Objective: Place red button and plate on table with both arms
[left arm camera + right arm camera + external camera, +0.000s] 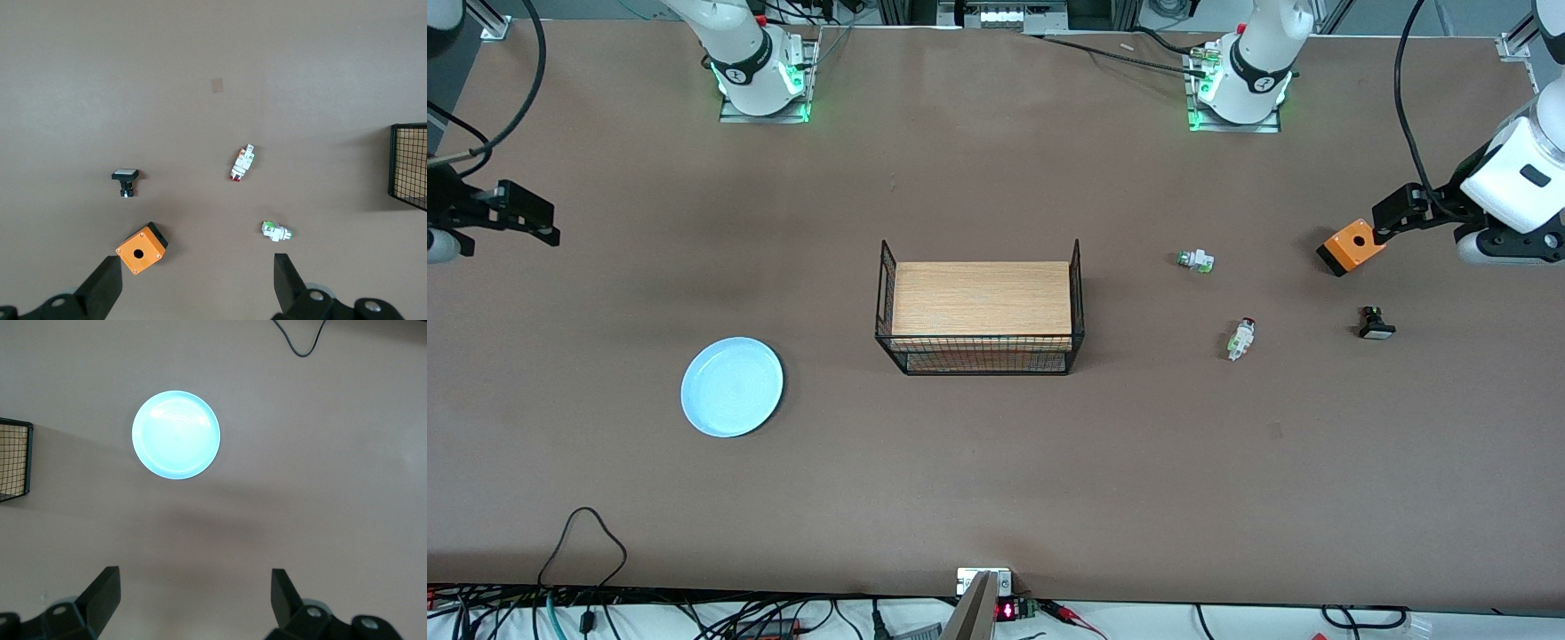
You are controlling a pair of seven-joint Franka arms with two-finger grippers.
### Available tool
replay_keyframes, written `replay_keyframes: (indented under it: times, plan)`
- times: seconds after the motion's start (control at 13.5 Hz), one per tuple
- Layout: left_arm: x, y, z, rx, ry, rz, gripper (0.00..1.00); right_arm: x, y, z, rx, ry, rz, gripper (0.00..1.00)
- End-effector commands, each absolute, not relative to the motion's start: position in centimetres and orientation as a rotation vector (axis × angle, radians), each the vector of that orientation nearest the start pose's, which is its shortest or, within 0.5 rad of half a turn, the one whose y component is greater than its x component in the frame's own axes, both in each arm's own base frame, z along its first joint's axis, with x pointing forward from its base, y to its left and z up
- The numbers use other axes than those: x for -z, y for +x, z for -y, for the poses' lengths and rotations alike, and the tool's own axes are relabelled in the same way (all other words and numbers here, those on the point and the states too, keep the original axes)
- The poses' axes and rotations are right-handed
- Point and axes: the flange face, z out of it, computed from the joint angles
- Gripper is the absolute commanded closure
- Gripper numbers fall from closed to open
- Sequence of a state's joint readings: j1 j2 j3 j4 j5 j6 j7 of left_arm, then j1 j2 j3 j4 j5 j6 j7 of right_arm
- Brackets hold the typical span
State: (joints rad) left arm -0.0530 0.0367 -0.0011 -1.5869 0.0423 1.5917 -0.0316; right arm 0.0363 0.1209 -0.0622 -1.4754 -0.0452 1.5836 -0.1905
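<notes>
The red button lies on its side on the brown table, toward the left arm's end; it also shows in the left wrist view. The pale blue plate lies flat on the table toward the right arm's end and shows in the right wrist view. My left gripper is open and empty, up over the table by the orange box; its jaws stand wide apart. My right gripper is open and empty, up over the table at the right arm's end.
A wooden-topped black wire rack stands mid-table. A green-capped switch, an orange box and a black switch with a white cap lie near the red button. A black cable loops onto the table's near edge.
</notes>
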Motion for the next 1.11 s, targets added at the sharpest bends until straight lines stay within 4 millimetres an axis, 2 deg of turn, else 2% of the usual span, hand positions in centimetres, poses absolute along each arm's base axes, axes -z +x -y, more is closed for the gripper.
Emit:
replay_keyframes:
  times: [0.0,0.15,0.37,0.52,0.59,0.67,0.82,0.89,1.04]
  plan:
    - [-60.2,56.3,2.7,-0.052,-3.089,-0.071,0.00,-59.9,59.7,1.8,-0.028,-3.188,0.242,0.00]
    - [-61.3,56.3,2.8,-0.056,-3.087,-0.073,0.00,-60.0,59.8,1.9,-0.026,-3.188,0.242,0.00]
    - [-61.4,56.0,2.8,-0.090,-3.086,-0.086,0.00,-60.1,59.8,1.7,-0.023,-3.188,0.245,0.00]
    - [-61.5,56.0,2.5,-0.092,-3.087,-0.074,0.00,-60.0,59.8,1.6,-0.027,-3.193,0.123,0.00]
    - [-61.5,56.0,2.2,-0.097,-3.087,-0.066,0.00,-60.1,59.7,1.3,-0.026,-3.195,0.027,0.00]
    - [-61.6,56.0,2.1,-0.095,-3.088,-0.061,0.00,-60.2,59.7,0.0,-0.022,-3.196,0.004,0.00]
    - [-62.3,56.0,2.1,-0.074,-3.089,-0.054,0.00,-60.2,59.7,-1.8,-0.022,-3.199,0.038,0.00]
    - [-62.3,56.0,2.2,-0.080,-3.088,-0.051,0.00,-60.2,59.7,-2.2,-0.022,-3.200,0.055,0.00]
    - [-62.5,55.9,2.2,-0.090,-3.089,-0.048,0.00,-60.3,59.7,-1.8,-0.017,-3.197,0.043,0.00]
